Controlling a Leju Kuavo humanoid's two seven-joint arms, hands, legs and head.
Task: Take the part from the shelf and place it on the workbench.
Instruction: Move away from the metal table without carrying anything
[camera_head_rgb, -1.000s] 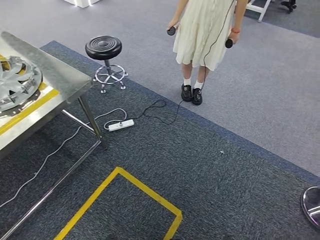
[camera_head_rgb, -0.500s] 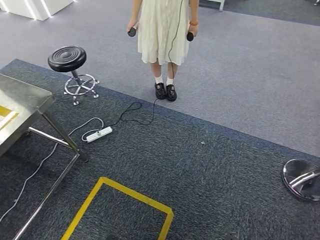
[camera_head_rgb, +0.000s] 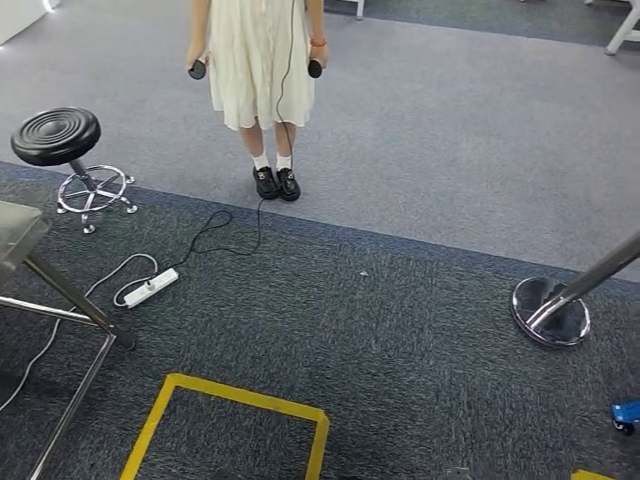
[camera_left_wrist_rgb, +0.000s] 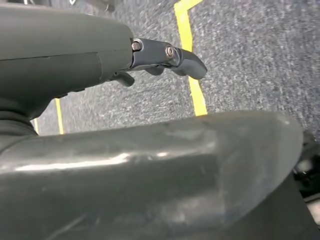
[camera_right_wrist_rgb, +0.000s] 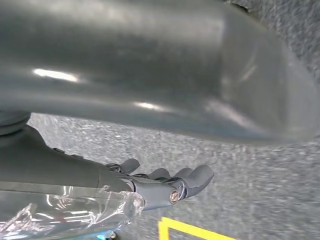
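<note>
Left hand (camera_left_wrist_rgb: 113, 65) hangs over carpet (camera_head_rgb: 423, 330), fingers extended, empty; right hand (camera_right_wrist_rgb: 124, 185) likewise.

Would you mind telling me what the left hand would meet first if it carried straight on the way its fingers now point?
Most likely the carpet. The left hand hangs empty, fingers extended toward the floor near the yellow tape line. Nothing else shows in its path, though depth is hard to judge.
</note>
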